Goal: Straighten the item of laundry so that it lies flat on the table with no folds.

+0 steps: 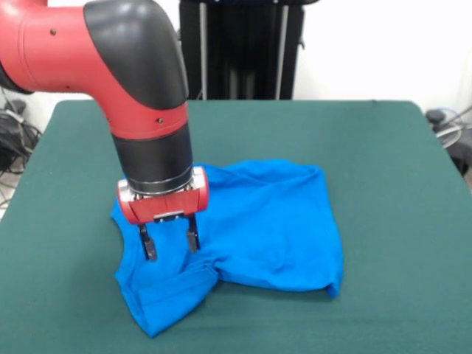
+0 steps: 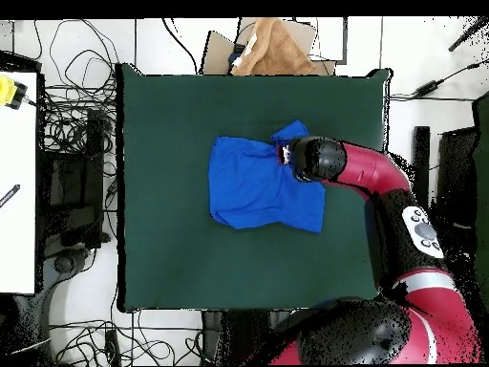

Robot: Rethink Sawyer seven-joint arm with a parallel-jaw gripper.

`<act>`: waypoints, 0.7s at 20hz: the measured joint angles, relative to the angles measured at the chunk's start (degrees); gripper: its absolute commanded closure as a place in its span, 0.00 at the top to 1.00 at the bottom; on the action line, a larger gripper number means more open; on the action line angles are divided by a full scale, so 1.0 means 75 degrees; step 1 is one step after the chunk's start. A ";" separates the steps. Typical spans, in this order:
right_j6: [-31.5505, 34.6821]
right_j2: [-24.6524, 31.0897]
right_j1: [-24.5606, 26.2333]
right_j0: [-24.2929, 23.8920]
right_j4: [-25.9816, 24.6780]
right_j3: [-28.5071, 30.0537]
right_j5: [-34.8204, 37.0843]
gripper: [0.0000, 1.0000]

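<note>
The item of laundry [image 1: 273, 225] is a bright blue T-shirt lying rumpled on the green table [image 1: 383, 147], plain side up. Its body spreads to the right with wrinkles, and a sleeve is folded over at the front left corner. My gripper [image 1: 170, 242] hangs over the shirt's left part near the collar, fingers open and pointing down, with nothing between them. In the overhead view the shirt [image 2: 258, 186] lies near the middle of the table [image 2: 172, 258], and the arm's head covers the gripper at the shirt's right edge.
A brown cloth heap on cardboard [image 2: 272, 48] sits beyond the table's top edge in the overhead view. Cables [image 2: 72, 124] and a white desk [image 2: 17, 191] lie to the left. Green felt surrounds the shirt on all sides.
</note>
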 measured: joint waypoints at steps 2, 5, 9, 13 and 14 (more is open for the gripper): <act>0.0000 0.0000 -0.0095 0.0039 0.0000 -0.0001 0.0000 1.00; 0.0000 0.0000 -0.0244 0.0081 0.0000 -0.0001 0.0000 1.00; 0.0000 -0.0001 -0.0324 0.0109 -0.0002 0.0001 0.0002 1.00; 0.0000 -0.0002 -0.0383 0.0155 -0.0002 0.0001 -0.0013 1.00; 0.0000 -0.0002 -0.0388 0.0168 -0.0002 0.0001 -0.0027 1.00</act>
